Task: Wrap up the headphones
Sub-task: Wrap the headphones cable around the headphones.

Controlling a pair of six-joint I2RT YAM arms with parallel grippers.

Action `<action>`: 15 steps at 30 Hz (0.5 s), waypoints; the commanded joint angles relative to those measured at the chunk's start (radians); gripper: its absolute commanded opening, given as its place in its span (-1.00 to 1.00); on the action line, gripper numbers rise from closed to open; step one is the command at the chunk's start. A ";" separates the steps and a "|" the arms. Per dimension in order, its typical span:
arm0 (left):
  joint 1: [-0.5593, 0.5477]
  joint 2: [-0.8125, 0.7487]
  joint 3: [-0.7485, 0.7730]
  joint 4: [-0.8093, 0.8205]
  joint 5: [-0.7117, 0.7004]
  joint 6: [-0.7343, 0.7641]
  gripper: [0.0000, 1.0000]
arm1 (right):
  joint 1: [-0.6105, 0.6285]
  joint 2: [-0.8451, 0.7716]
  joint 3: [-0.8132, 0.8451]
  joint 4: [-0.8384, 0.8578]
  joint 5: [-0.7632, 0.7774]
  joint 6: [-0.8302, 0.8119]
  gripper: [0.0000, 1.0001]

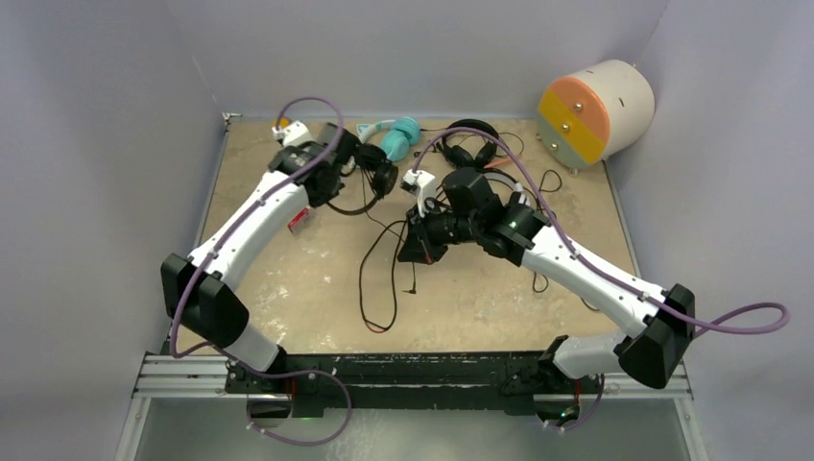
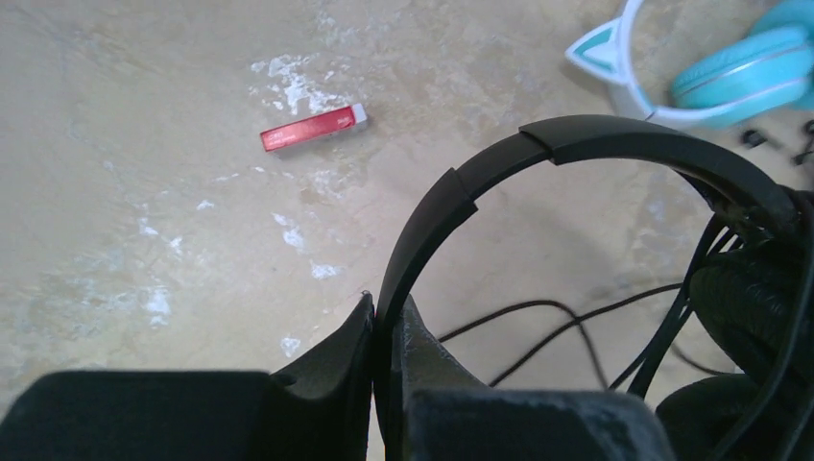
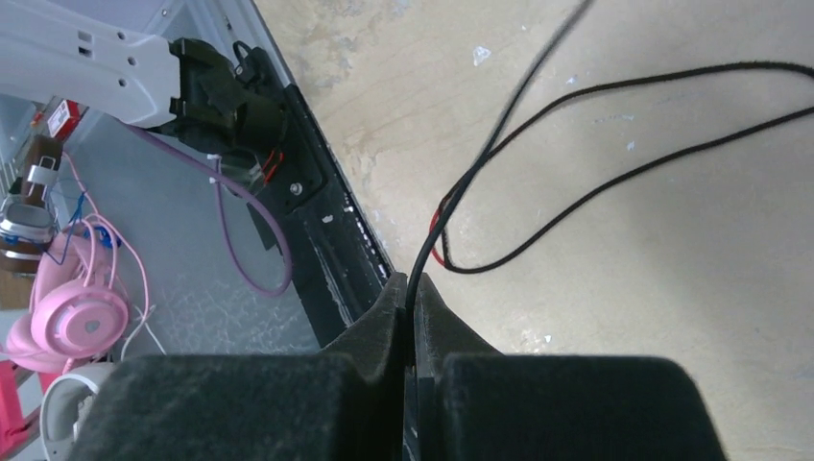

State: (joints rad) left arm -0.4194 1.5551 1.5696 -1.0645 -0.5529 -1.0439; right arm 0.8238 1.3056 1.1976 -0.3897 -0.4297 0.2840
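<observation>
The all-black headphones hang above the table. My left gripper is shut on their thin headband, and an ear cup with bunched cable shows at the right. From above, that left gripper sits at the back left with the black headphones. Their thin black cable runs down into my right gripper, which is shut on it. In the top view my right gripper is mid-table, and the cable loops below it. Teal cat-ear headphones lie behind, also seen from above as teal headphones.
Another black headset lies at the back beside the teal one. A red stick lies on the tabletop under my left arm. A white, orange and yellow cylinder stands at the back right corner. Pink headphones lie off the table.
</observation>
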 commanded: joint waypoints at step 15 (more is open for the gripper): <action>-0.320 -0.200 -0.532 0.445 -0.120 0.420 -1.00 | -0.093 0.043 0.163 -0.151 0.091 -0.159 -1.00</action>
State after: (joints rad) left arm -0.7391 1.4555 1.1015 -0.7982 -0.7643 -0.8150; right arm 0.7811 1.4052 1.3540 -0.5690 -0.3305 0.1436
